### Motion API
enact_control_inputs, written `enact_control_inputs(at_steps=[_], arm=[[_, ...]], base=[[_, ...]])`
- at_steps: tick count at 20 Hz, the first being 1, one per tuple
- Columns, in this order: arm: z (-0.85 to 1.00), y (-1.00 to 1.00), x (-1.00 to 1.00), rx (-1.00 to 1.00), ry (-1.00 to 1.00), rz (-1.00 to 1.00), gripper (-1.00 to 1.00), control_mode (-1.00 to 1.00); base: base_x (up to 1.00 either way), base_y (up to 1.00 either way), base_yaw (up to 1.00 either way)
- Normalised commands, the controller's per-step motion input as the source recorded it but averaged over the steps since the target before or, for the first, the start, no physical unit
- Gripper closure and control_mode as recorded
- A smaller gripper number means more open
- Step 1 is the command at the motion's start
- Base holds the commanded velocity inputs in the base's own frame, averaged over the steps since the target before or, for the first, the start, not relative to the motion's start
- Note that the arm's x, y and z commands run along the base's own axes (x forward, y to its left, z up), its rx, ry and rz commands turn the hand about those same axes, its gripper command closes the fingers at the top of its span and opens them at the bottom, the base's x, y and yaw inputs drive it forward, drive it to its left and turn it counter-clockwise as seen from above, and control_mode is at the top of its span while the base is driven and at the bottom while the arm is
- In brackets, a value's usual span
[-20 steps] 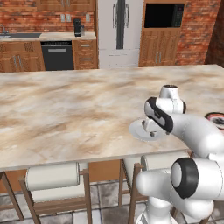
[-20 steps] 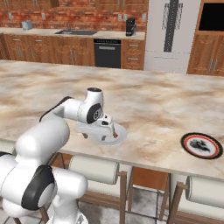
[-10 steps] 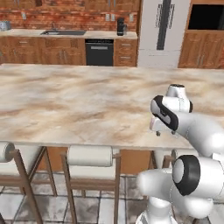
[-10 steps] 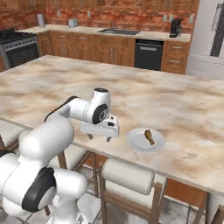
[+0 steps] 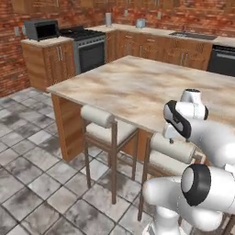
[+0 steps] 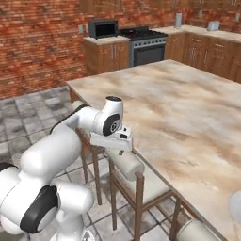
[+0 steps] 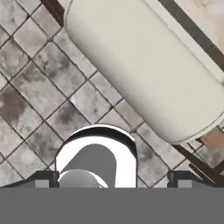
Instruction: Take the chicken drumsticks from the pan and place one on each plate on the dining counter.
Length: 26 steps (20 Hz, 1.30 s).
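My gripper (image 5: 170, 139) (image 6: 114, 144) hangs just off the near edge of the dining counter (image 5: 137, 87) (image 6: 188, 108), above a stool. It points down. In the hand view the gripper (image 7: 113, 180) is open, its fingertips (image 7: 43, 179) far apart with nothing between them, over the stool's pale cushion (image 7: 144, 74) and the tiled floor. The edge of a white-grey plate (image 6: 236, 207) peeks in at the right border on the counter. The pan and the chicken drumsticks are out of view.
Wooden stools with pale round cushions (image 5: 97, 115) (image 6: 124, 162) line the counter's near side. A stove (image 5: 87, 46) (image 6: 147, 44) and a microwave (image 5: 41, 30) (image 6: 102, 28) stand against the brick back wall. Grey tiled floor (image 5: 32, 151) spreads to the left.
The whole picture has swung left as the base moved: the counter's left end, stove and floor came into view, and the plate with a drumstick slid off right. The gripper stays open.
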Motion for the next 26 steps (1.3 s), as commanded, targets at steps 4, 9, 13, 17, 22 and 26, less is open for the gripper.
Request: enact_control_inputs(at_steps=[4,9,13,17,22,26], arm=[[0.0,0.0,0.0,0.0,0.0,0.0,-1.0,1.0],[0.0,0.0,0.0,0.0,0.0,0.0,-1.0,1.0],[0.0,0.0,0.0,0.0,0.0,0.0,-1.0,1.0],[0.0,0.0,0.0,0.0,0.0,0.0,-1.0,1.0],[0.0,0.0,0.0,0.0,0.0,0.0,-1.0,1.0],[0.0,0.0,0.0,0.0,0.0,0.0,-1.0,1.0]], base=[[-0.02,0.69,0.83],[0.07,0.76,0.64],[0.73,0.73,0.19],[1.0,0.65,0.0],[1.0,0.51,-0.04],[1.0,0.37,-0.12]])
